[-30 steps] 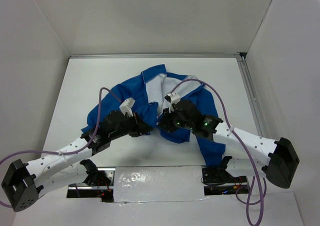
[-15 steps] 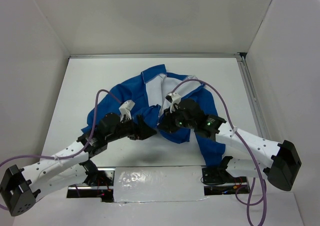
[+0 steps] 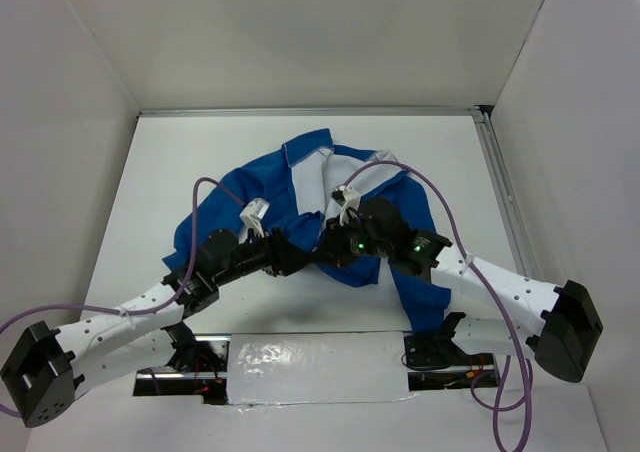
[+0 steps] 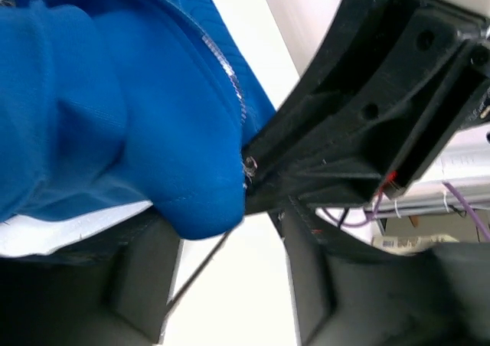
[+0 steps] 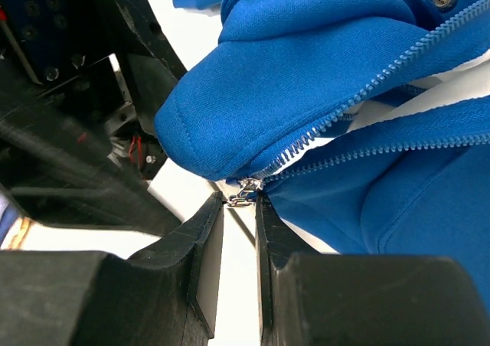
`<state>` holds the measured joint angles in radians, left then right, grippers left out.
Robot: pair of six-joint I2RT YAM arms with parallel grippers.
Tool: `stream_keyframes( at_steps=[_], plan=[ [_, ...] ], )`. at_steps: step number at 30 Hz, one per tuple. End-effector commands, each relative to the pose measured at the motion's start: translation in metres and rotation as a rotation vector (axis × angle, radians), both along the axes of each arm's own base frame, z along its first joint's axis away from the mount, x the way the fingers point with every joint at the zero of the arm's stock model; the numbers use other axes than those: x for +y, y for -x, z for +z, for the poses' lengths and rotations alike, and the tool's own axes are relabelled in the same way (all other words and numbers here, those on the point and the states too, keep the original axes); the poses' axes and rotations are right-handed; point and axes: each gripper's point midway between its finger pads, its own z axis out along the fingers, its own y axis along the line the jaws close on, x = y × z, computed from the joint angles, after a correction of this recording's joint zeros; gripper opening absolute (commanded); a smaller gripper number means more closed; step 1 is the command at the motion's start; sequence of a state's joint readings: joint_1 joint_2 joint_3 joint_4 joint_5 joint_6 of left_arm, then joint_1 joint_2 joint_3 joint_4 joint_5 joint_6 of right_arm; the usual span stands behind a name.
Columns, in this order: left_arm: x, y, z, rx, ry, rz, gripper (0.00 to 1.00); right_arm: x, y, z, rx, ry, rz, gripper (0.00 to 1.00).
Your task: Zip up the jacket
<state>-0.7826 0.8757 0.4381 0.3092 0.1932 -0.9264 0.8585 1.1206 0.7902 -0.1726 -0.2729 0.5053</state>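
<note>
The bright blue jacket (image 3: 225, 197) lies crumpled in the middle of the white table, its front open and the white lining showing. In the right wrist view the two zipper rows (image 5: 360, 93) meet at the hem, where the metal zipper pull (image 5: 242, 195) sits pinched between the tips of my right gripper (image 5: 240, 204). My left gripper (image 4: 230, 225) is open, and the rounded hem corner of the jacket (image 4: 199, 200) hangs just inside its jaws by the left finger (image 4: 145, 277). From above, the left gripper (image 3: 298, 259) and right gripper (image 3: 326, 252) nearly touch at the jacket's near edge.
White walls close in the table on three sides, and a metal rail (image 3: 500, 192) runs along its right edge. Purple cables (image 3: 205, 187) loop above both arms. The right gripper's black body (image 4: 367, 116) fills the upper right of the left wrist view.
My left gripper has opened, letting go of the hem, and stayed close to the right gripper. The right gripper has stayed shut at the zipper's bottom end.
</note>
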Motion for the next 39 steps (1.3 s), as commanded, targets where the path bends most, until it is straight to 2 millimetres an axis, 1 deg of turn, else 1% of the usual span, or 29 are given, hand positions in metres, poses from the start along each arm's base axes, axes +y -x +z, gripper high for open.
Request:
stream_keyframes(
  at_steps=[1, 3, 4, 7, 8, 11, 12, 13, 14, 15, 16, 17, 18, 20, 21, 23, 24, 25, 27, 28, 29, 30, 31, 32, 34, 35, 37, 39],
  plan=[
    [-0.005, -0.014, 0.032, -0.092, 0.11, 0.05, 0.62, 0.007, 0.0, 0.021, -0.02, -0.093, 0.017, 0.0],
    [-0.005, -0.016, 0.03, -0.091, 0.112, 0.058, 0.58, 0.006, 0.001, 0.021, -0.014, -0.104, 0.022, 0.0],
    [-0.006, -0.017, 0.03, -0.092, 0.115, 0.063, 0.53, 0.006, 0.001, 0.024, -0.02, -0.115, 0.028, 0.0],
    [-0.006, -0.02, 0.028, -0.084, 0.135, 0.079, 0.52, 0.004, 0.001, 0.023, -0.018, -0.123, 0.033, 0.0],
    [-0.007, -0.021, 0.034, -0.102, 0.159, 0.078, 0.53, 0.003, 0.001, 0.023, -0.016, -0.123, 0.031, 0.0],
    [-0.009, -0.02, 0.04, -0.132, 0.183, 0.067, 0.51, 0.002, 0.0, 0.02, -0.004, -0.129, 0.029, 0.0],
    [-0.011, -0.021, 0.04, -0.131, 0.181, 0.062, 0.48, 0.003, 0.001, 0.021, -0.005, -0.139, 0.035, 0.0],
    [-0.012, -0.021, 0.037, -0.117, 0.168, 0.061, 0.43, 0.004, 0.0, 0.024, -0.012, -0.152, 0.034, 0.0],
    [-0.014, -0.021, 0.036, -0.113, 0.165, 0.056, 0.43, 0.004, 0.0, 0.025, -0.015, -0.158, 0.038, 0.0],
    [-0.016, -0.022, 0.034, -0.109, 0.161, 0.05, 0.34, 0.004, 0.001, 0.026, -0.015, -0.162, 0.044, 0.0],
    [-0.018, -0.022, 0.034, -0.109, 0.158, 0.042, 0.27, 0.004, 0.0, 0.027, -0.018, -0.165, 0.043, 0.0],
    [-0.019, -0.022, 0.034, -0.109, 0.157, 0.038, 0.05, 0.004, 0.001, 0.027, -0.018, -0.162, 0.045, 0.0],
    [-0.019, -0.023, 0.03, -0.092, 0.141, 0.044, 0.0, 0.003, -0.001, 0.028, -0.023, -0.159, 0.033, 0.0],
    [-0.018, -0.025, 0.029, -0.081, 0.128, 0.058, 0.0, -0.002, -0.001, 0.026, -0.022, -0.139, 0.018, 0.0],
    [-0.016, -0.025, 0.026, -0.072, 0.109, 0.066, 0.0, -0.005, -0.004, 0.025, -0.024, -0.132, 0.004, 0.0],
    [-0.012, -0.027, 0.023, -0.075, 0.084, 0.09, 0.0, -0.015, -0.008, 0.023, -0.029, -0.095, -0.043, 0.0],
    [-0.008, -0.026, 0.015, -0.048, 0.045, 0.104, 0.0, -0.019, -0.012, 0.026, -0.04, -0.086, -0.068, 0.0],
    [-0.004, -0.028, 0.012, -0.045, 0.024, 0.127, 0.0, -0.027, -0.016, 0.024, -0.048, -0.055, -0.106, 0.0],
    [0.002, -0.027, 0.007, -0.036, -0.008, 0.14, 0.0, -0.033, -0.02, 0.028, -0.07, -0.037, -0.136, 0.0],
    [0.006, -0.024, -0.001, -0.02, -0.044, 0.143, 0.0, -0.04, -0.024, 0.026, -0.076, -0.007, -0.166, 0.0],
    [0.008, -0.023, -0.005, -0.008, -0.062, 0.146, 0.0, -0.042, -0.026, 0.026, -0.08, 0.01, -0.176, 0.0],
    [0.01, -0.021, -0.005, -0.005, -0.073, 0.146, 0.0, -0.043, -0.031, 0.033, -0.094, 0.012, -0.192, 0.0],
    [0.012, -0.018, -0.011, 0.003, -0.096, 0.142, 0.0, -0.045, -0.033, 0.031, -0.096, 0.035, -0.195, 0.0],
    [0.014, -0.017, -0.014, 0.014, -0.105, 0.142, 0.0, -0.044, -0.034, 0.036, -0.108, 0.033, -0.198, 0.0],
    [0.015, -0.011, -0.014, 0.006, -0.108, 0.118, 0.0, -0.042, -0.037, 0.039, -0.12, 0.025, -0.192, 0.0],
    [0.015, -0.01, -0.013, 0.005, -0.106, 0.115, 0.0, -0.037, -0.033, 0.043, -0.116, 0.012, -0.157, 0.0],
    [0.017, -0.009, -0.016, 0.007, -0.12, 0.113, 0.0, -0.03, -0.029, 0.041, -0.096, -0.004, -0.12, 0.0],
    [0.017, -0.008, -0.014, 0.002, -0.125, 0.105, 0.0, -0.029, -0.03, 0.04, -0.089, -0.012, -0.126, 0.0]
  ],
)
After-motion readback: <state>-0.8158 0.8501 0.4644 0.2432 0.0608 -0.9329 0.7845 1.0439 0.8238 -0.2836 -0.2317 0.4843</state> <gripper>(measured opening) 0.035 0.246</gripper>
